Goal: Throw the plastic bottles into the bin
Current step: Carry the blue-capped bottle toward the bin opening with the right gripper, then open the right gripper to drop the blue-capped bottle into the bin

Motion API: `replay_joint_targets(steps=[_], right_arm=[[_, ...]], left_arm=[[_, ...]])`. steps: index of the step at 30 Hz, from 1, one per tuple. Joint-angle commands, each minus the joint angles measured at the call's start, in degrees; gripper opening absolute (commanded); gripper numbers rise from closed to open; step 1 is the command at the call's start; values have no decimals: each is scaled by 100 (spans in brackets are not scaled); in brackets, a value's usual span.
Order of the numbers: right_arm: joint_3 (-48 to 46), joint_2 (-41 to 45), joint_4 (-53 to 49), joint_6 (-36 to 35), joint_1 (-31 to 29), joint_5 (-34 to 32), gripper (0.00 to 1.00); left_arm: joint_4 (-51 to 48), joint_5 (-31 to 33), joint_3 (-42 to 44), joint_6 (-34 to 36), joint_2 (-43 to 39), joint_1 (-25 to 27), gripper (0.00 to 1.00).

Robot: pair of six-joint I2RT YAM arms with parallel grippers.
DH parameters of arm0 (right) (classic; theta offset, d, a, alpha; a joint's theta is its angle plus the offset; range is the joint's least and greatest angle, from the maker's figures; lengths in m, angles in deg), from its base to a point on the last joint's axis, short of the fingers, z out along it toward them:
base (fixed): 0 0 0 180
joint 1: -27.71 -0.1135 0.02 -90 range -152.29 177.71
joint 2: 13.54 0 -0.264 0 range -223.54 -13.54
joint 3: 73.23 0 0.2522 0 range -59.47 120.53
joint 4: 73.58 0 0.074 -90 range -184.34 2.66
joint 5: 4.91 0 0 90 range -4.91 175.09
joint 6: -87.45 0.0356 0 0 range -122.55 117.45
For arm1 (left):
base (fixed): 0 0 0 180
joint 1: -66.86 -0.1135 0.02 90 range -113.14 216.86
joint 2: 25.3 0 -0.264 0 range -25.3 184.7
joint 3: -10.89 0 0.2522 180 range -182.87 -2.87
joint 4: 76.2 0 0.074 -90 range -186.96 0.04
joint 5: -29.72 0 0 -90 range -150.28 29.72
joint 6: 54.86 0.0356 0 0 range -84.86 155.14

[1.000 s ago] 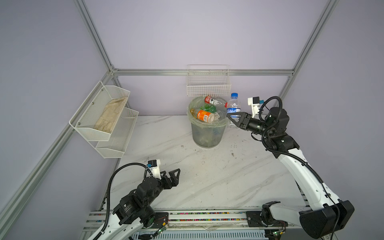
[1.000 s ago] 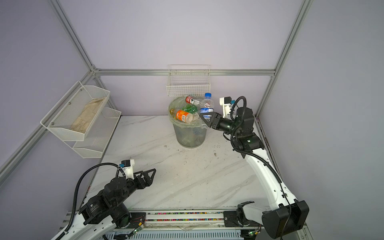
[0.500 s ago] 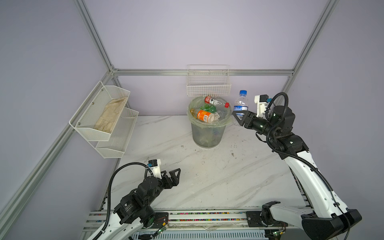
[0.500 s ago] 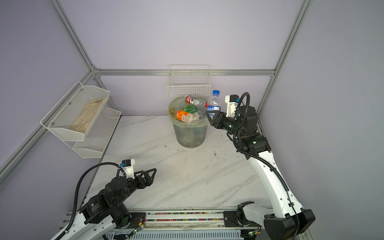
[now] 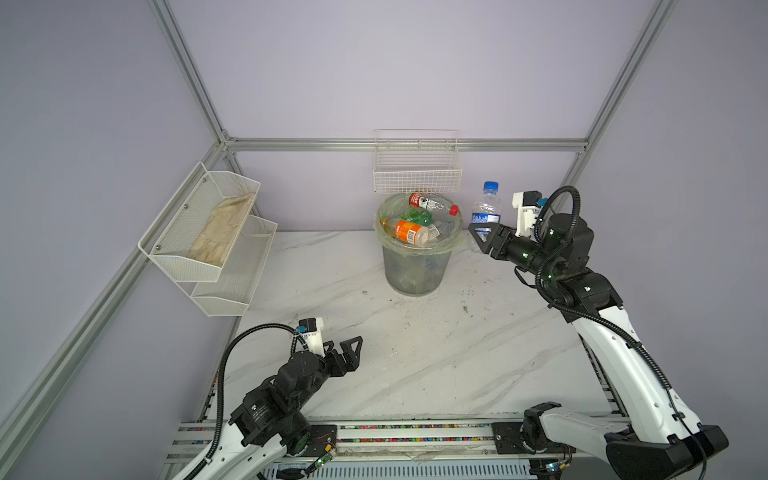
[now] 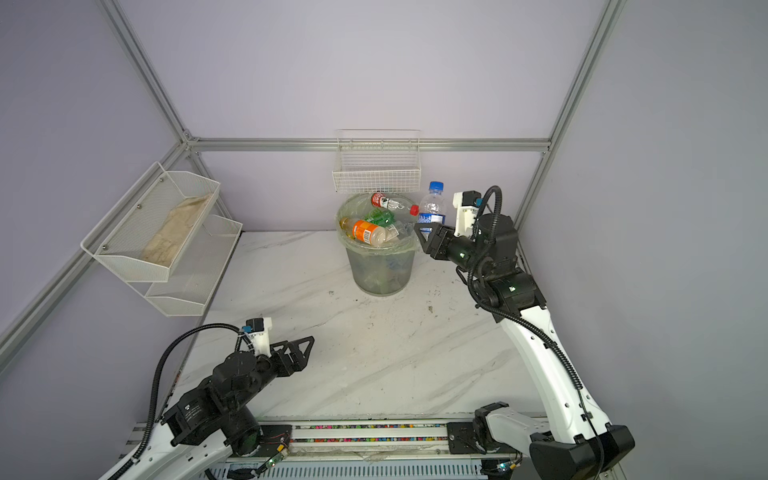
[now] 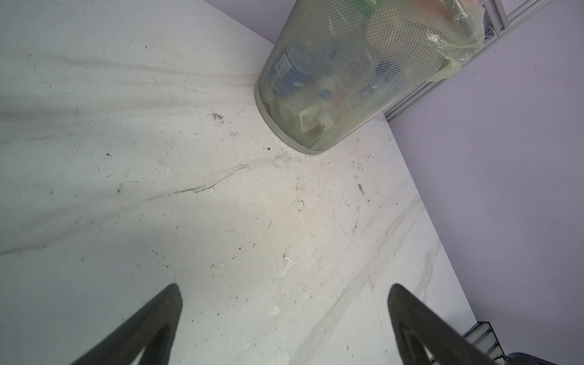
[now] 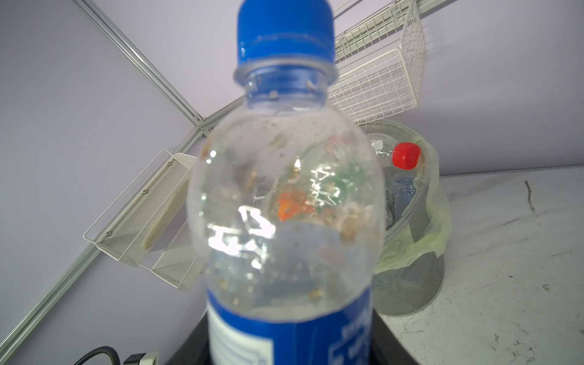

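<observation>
My right gripper (image 5: 479, 232) clamps one bottle (image 5: 487, 205); four top the bin (image 5: 415, 274), upper centre; left gripper (image 5: 345, 343) spread wide; scuffed marble table (image 5: 436, 357), lilac walls (image 5: 374, 62).

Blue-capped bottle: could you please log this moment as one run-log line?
right hand: shut on bottle, upright beside bin | left hand: open, empty | bin: piled to rim

Shuts in with plain lilac walls (image 5: 374, 62) and aluminium rails (image 5: 332, 144); lies floored in scuffed white marble (image 5: 415, 365); carries a wire basket (image 5: 417, 174) and two-tier mesh shelf (image 5: 241, 274).
</observation>
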Motion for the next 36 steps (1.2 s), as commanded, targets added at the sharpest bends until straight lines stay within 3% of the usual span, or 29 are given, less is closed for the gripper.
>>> replay_joint_targets(steps=[1, 20, 25, 29, 30, 31, 33, 34, 35, 36], right_arm=[[139, 150, -41, -108, -52, -79, 0], [520, -117, -169, -307, -142, -477, 0], [1107, -952, -105, -446, -270, -681, 0], [2079, -2328, -494, -714, -501, -1023, 0], [2300, -2660, -645, -731, -523, -1123, 3], [2508, -2929, -826, -762, -540, -1216, 17], [2862, -3310, -1231, -900, -614, -1534, 70], [2857, -3325, -1214, -925, -636, -1629, 85], [2732, -3240, -1060, -914, -658, -1652, 97], [2597, -3103, -902, -887, -662, -1668, 97]], left_arm=[[227, -36, 11, 29, -22, 26, 100], [218, -62, 5, 28, -66, 26, 100], [235, -53, 4, 11, -49, 26, 100], [215, -95, -31, 2, -47, 26, 100], [210, -96, -44, 2, -58, 19, 100], [183, -100, -58, 2, -79, 25, 100], [52, -63, -114, 2, -157, 25, 100], [3, -32, -132, 2, -204, 24, 100], [-63, -5, -138, 11, -266, 25, 100], [-124, 29, -129, 11, -333, 27, 100]])
